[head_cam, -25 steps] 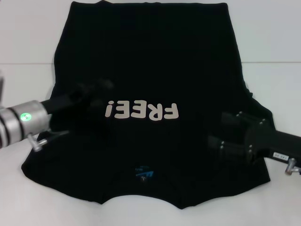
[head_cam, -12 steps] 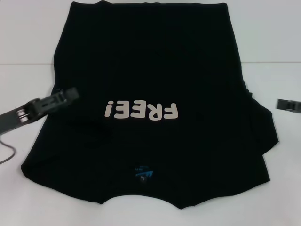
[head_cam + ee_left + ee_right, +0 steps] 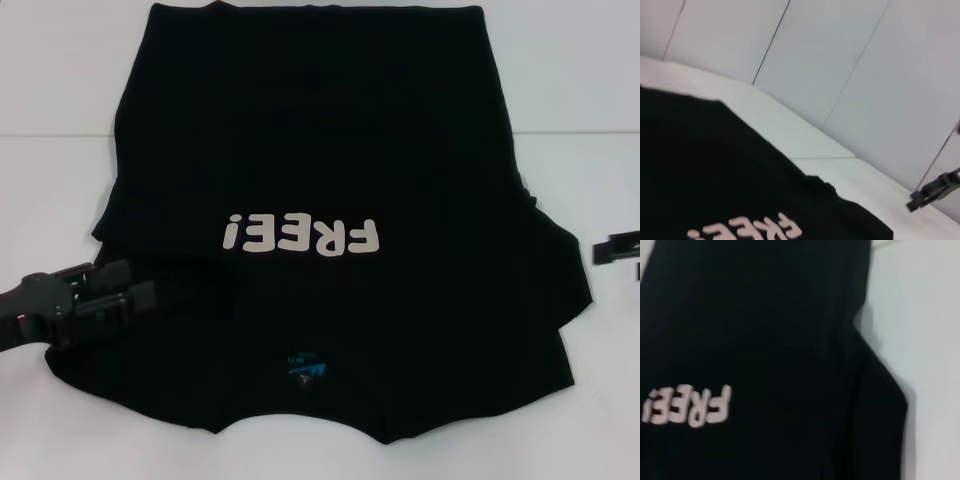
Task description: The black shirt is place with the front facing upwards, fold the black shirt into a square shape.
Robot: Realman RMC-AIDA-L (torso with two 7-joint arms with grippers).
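Black shirt point(image 3: 330, 150) lies flat on the white table point(image 3: 60, 100), front up, sleeves already folded in, probably to square it. Long axis runs near-to-far, collar nearest the robot (lettering reads inverted). Left gripper point(image 3: 125, 290) over near-left edge, right gripper point(image 3: 612, 248) off right; both are open.

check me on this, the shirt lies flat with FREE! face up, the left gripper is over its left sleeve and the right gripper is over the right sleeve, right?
Not quite. The black shirt lies flat with FREE! up, and the left gripper is over its left sleeve. The right gripper, however, is off the cloth, over the bare table at the right edge of the head view.
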